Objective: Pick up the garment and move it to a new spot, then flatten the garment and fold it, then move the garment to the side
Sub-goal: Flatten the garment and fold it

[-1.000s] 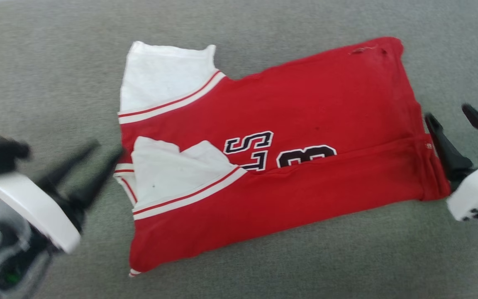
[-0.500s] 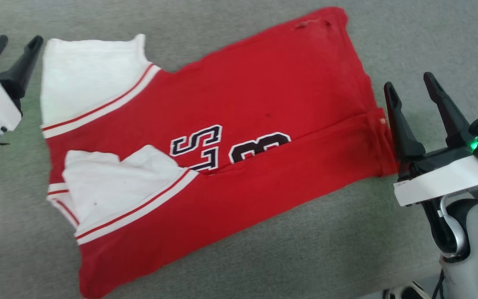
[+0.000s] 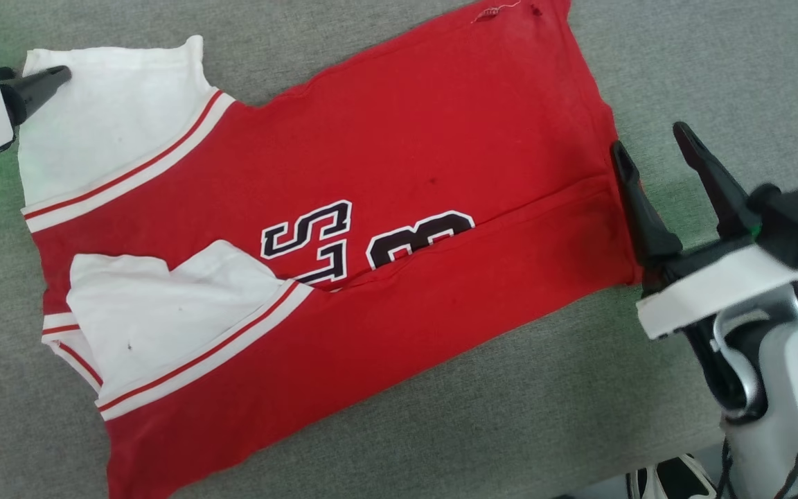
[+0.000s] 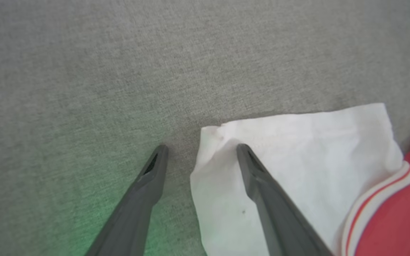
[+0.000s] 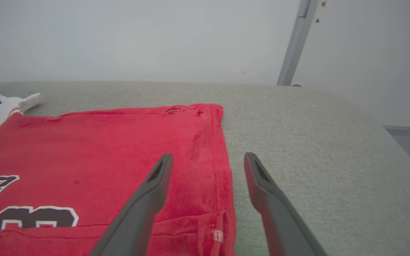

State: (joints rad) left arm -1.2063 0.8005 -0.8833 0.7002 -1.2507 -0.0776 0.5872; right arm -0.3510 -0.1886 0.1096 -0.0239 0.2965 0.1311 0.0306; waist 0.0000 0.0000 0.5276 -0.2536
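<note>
1. Garment lies flat on the grey table, its lower edge folded up over the black lettering.
2. Left pincer sits at the garment's far left corner with its fingers spread. One is over the upper white sleeve, the other over bare table just beside it, and nothing is pinched.
3. Right pincer is at the garment's right hem, spread wide and angled low. One finger is over red fabric, the other just outside the hem.
4. Pale right forearm rises just beyond the garment's lower right corner.
</note>
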